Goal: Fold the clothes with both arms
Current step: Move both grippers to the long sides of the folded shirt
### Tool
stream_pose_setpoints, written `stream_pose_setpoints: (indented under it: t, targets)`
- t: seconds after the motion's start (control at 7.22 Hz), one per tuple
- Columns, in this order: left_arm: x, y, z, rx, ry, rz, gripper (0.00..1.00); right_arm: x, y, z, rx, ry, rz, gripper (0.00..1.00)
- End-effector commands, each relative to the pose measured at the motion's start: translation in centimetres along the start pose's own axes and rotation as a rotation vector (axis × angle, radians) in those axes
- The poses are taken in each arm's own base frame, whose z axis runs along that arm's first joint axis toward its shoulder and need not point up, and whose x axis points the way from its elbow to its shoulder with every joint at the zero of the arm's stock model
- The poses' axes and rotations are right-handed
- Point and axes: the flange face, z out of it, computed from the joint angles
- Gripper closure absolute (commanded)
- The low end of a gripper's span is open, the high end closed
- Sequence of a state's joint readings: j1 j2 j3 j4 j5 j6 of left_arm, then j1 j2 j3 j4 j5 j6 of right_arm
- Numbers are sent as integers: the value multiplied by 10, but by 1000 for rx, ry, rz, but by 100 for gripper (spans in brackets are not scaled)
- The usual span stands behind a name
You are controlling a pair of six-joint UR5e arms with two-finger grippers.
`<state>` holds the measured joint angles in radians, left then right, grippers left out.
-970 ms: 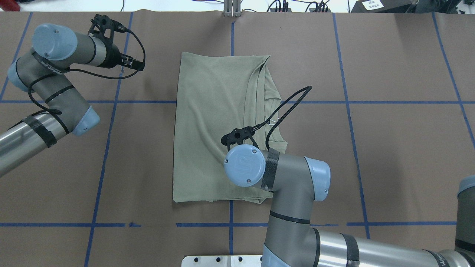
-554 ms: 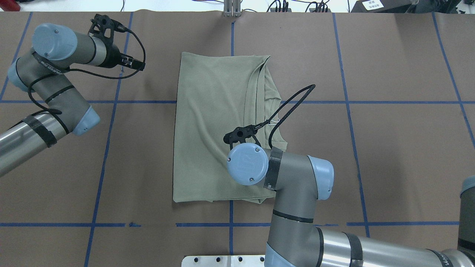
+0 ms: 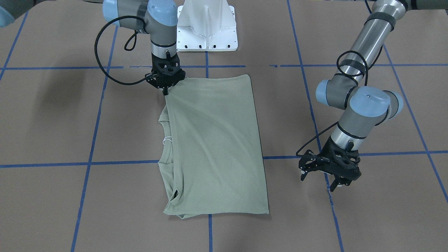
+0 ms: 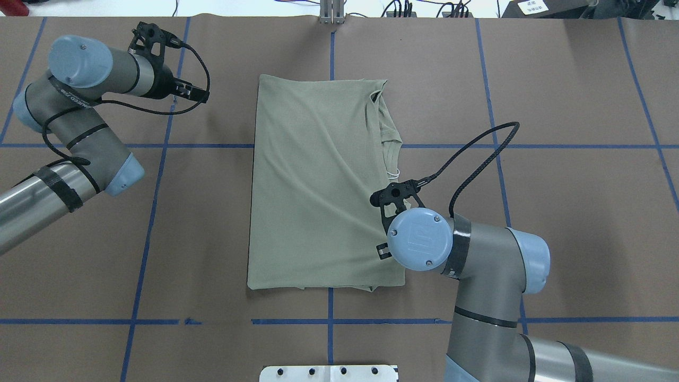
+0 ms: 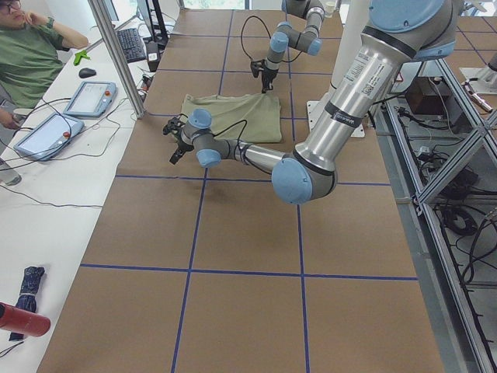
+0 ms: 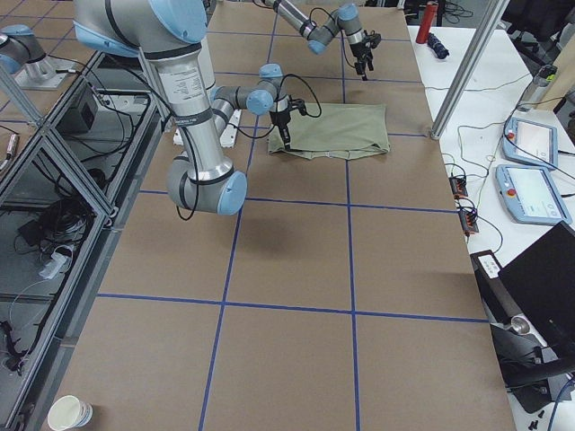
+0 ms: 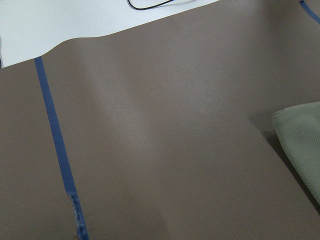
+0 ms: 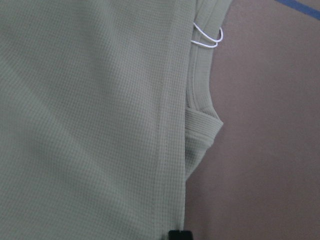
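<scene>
- Sage-green knit shirt (image 4: 313,185) lay folded into a tall rectangle at the middle of the brown-papered counter (image 4: 557,79), as seen from overhead.
- Its ribbed collar (image 4: 390,154) and a small white loop (image 4: 393,172) showed from under the top layer along the shirt's 3 o'clock edge.
- The right end effector (image 3: 165,90) was closed on the top layer's edge near the shirt's 5 o'clock corner, and creases in the fabric ran toward it.
- The left end effector (image 4: 196,93) hung with its fingers apart over bare counter at the shirt's 10 o'clock, well apart from the cloth.
- Blue tape lines (image 4: 154,212) crossed the counter in a grid.
</scene>
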<state>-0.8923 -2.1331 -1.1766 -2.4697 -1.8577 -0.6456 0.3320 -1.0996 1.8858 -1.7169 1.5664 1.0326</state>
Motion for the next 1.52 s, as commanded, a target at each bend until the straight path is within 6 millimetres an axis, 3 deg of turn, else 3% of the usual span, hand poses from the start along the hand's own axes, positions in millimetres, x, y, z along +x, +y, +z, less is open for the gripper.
stream_pose_setpoints:
  t: [0.0,0.14,0.42,0.69,0.83,0.97,1.11,1.25,1.39]
  targets:
    - [0,1,0,-1,0,0,0,3,18,14,-18,24,73,58]
    - [1,2,1,-2,1,1,0,-3,18,14,-11,14,107,1]
    - [15,-5,-11,-3,45,7,0,10,-13,-25,62,-84,158,0]
    - [36,4,-51,2,127,-135,0,23,-25,-61,80,-268,353,0]
    - [70,25,-74,-25,162,-174,0,39,-12,-68,100,-351,419,0]
    - [117,34,-116,-69,182,-210,0,61,2,-62,113,-434,514,0]
    - [176,61,-163,-139,222,-287,0,84,14,-58,125,-470,621,0]
    - [209,88,-196,-167,271,-352,0,97,21,-61,129,-467,734,0]
    - [240,129,-196,-164,239,-473,0,103,22,-67,132,-476,829,1]
